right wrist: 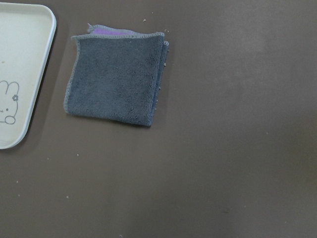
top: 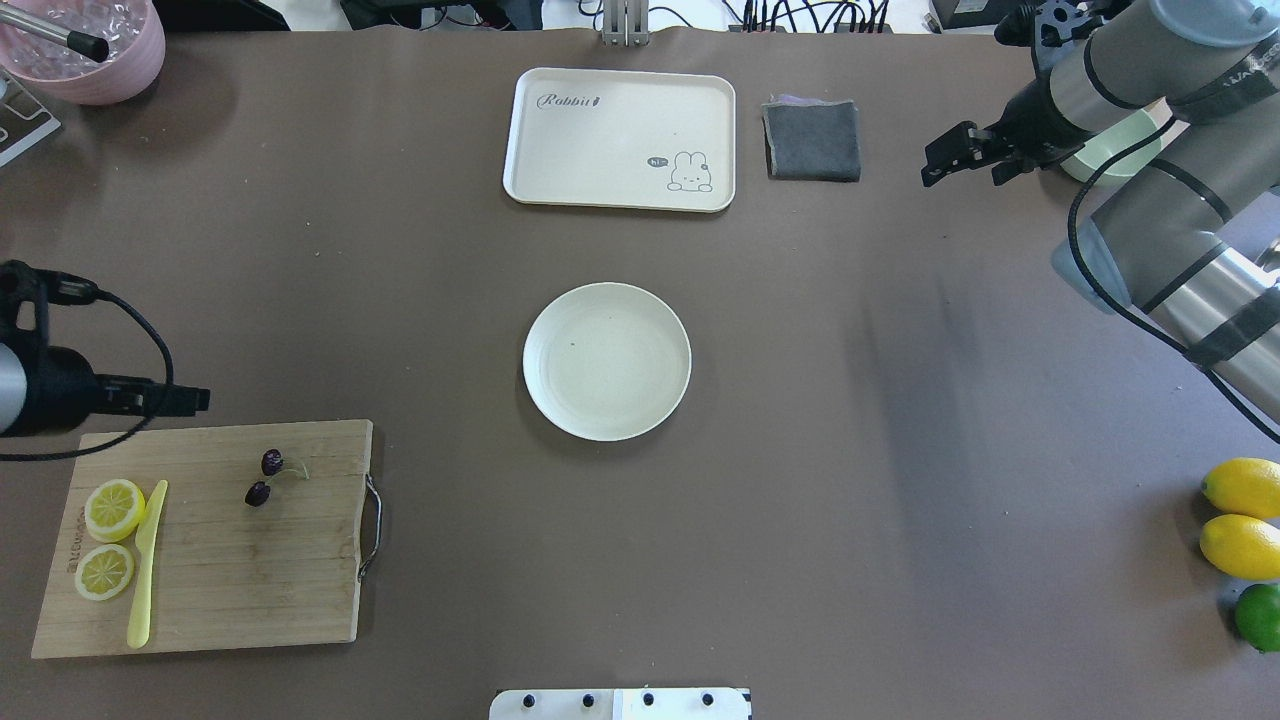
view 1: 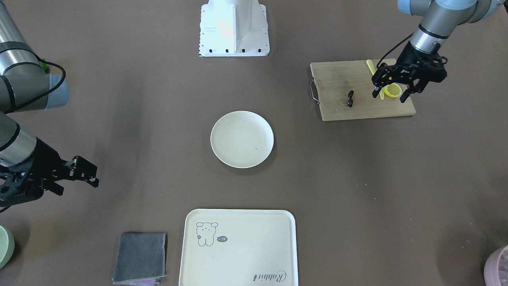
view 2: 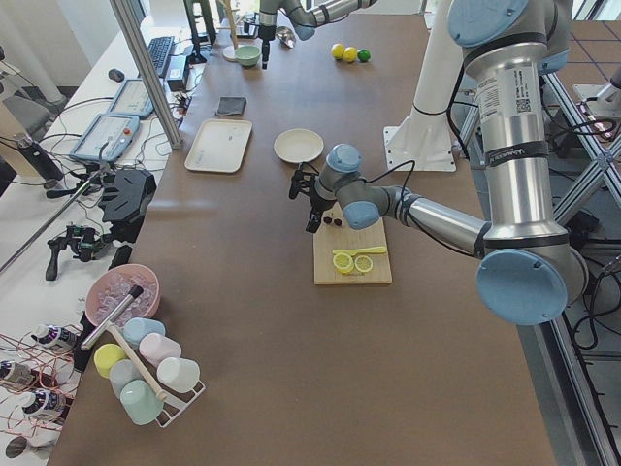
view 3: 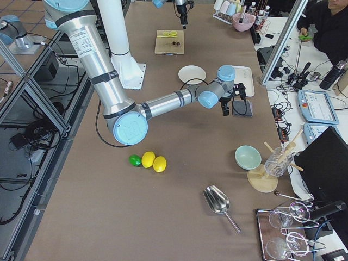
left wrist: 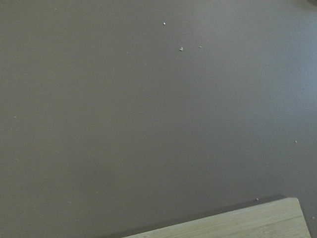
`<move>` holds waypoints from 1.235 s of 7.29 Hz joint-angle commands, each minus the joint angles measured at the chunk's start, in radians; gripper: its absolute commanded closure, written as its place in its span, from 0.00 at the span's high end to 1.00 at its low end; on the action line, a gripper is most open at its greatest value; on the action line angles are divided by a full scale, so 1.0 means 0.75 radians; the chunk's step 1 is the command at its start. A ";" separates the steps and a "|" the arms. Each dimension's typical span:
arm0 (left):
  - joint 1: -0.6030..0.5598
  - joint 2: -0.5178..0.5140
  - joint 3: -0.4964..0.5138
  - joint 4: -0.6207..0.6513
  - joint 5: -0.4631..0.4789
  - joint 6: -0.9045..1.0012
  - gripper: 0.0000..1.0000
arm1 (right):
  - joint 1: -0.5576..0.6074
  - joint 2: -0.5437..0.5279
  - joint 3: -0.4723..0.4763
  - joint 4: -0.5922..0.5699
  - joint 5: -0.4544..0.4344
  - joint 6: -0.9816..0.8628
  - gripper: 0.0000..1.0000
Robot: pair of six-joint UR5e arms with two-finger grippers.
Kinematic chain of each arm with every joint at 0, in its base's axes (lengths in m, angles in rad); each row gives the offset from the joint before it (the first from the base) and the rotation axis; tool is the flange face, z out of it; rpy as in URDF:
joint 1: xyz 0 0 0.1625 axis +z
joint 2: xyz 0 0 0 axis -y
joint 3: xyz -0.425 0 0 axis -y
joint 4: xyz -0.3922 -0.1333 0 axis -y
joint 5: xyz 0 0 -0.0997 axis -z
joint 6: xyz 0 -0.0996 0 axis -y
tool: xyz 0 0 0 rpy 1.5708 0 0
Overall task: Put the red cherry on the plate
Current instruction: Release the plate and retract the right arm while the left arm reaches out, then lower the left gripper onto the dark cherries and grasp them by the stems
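Observation:
The red cherry (top: 265,477), a tiny dark pair on a thin green stem, lies on the wooden cutting board (top: 240,590) at the table's left. The round cream plate (top: 607,360) sits empty at the table's centre. My left gripper (view 1: 389,96) hangs open and empty over the board's far edge, a short way from the cherry (view 1: 350,99) and apart from it. The left wrist view shows only bare table and a board corner (left wrist: 233,224). My right gripper (top: 958,165) is open and empty at the far right, beside a folded grey cloth (right wrist: 114,79).
Two lemon slices (top: 113,508) and a yellow knife (top: 145,560) share the board. A cream rabbit tray (top: 620,140) lies beyond the plate. A pale green dish (top: 1110,150), two lemons (top: 1245,487), a lime (top: 1260,615) and a pink bowl (top: 90,45) sit at the edges.

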 commanded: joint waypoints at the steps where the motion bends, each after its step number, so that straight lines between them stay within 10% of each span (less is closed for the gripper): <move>1: 0.216 -0.026 -0.006 0.001 0.173 -0.008 0.95 | 0.002 -0.008 0.001 0.004 -0.001 0.008 1.00; 9: 0.294 -0.051 0.070 -0.001 0.172 -0.006 0.69 | 0.002 -0.029 -0.001 0.010 -0.011 0.018 1.00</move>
